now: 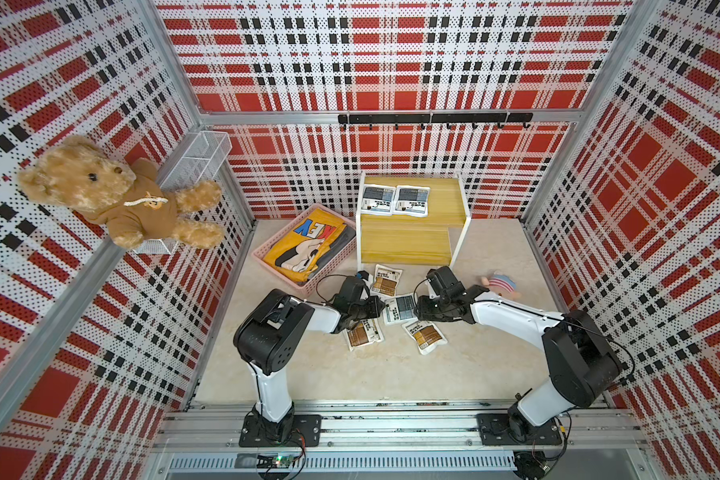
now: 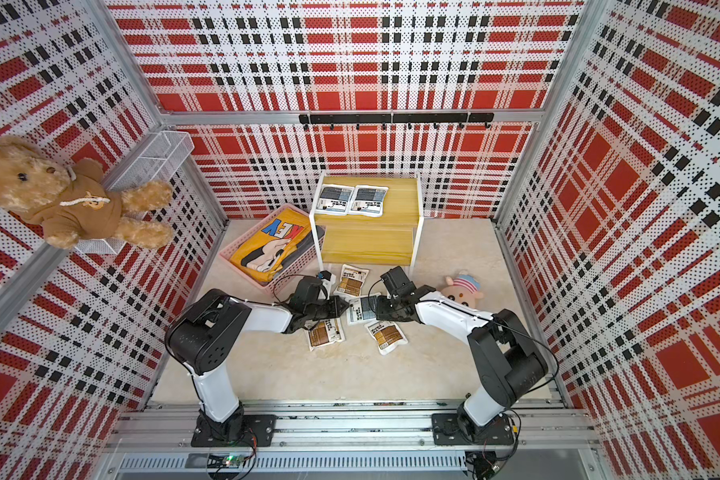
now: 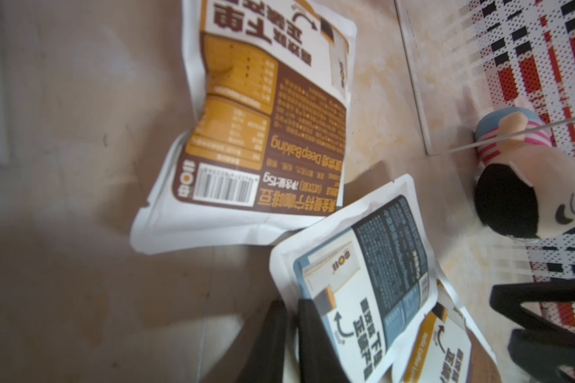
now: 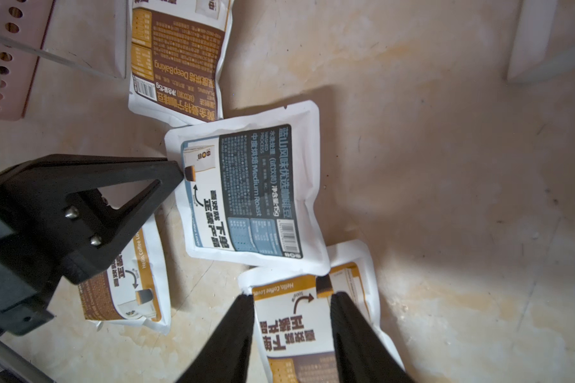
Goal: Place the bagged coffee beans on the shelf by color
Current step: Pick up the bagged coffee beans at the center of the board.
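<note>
Before the shelf, left gripper stoops pinching grey-blue pouch; right gripper hovers parted.

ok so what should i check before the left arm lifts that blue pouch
1. Left hand shut on blue pouch edge: ok.
2. Grip deep enough to hold: cannot tell.
3. Blue pouch free of neighbours: not ok, its corner overlaps a brown pouch.
4. Right hand open, above that brown pouch, off the blue one: ok.
5. Room on top tier beside the shelved pouches: ok.
</note>
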Robot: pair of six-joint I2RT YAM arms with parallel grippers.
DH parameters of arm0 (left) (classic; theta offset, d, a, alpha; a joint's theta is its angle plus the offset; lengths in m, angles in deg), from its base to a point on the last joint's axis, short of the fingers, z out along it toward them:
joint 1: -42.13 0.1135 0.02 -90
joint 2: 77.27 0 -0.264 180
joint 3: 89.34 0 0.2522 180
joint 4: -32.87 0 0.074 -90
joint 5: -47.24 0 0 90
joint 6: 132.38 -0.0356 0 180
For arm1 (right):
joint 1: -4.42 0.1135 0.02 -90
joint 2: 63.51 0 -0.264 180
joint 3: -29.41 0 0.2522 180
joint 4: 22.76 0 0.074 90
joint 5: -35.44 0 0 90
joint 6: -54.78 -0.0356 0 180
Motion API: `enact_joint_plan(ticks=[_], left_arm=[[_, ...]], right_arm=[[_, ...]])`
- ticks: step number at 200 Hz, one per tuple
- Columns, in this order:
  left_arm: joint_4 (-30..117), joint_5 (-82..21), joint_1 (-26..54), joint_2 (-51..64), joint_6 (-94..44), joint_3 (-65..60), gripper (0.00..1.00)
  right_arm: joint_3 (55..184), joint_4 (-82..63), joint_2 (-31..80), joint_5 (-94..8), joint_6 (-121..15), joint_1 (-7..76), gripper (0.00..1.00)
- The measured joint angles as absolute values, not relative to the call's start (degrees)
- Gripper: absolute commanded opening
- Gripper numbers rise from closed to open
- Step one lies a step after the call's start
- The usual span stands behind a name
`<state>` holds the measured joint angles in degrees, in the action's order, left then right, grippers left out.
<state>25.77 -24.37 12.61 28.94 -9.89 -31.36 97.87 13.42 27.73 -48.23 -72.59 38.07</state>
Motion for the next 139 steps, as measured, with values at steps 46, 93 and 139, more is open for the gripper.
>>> enact_joint_plan(ticks=[46,93,139], left_arm=[[24.7,-20.9,13.4,28.9,-9.2,-32.2,0.00],[24.5,-19.0,13.1,23.6,-7.7,-34.9,0.00],[23.8,-17.4,12.9,13.6,-3.9,-37.3,0.00]], right_arm=[[97.8,13.4,27.4,-48.2,-72.6,38.1,0.47],[96.2,13.3,22.4,-48.4,-72.1,38.1,0.53],[94.7,12.5,15.1,-50.0,-68.3,39.6,0.64]])
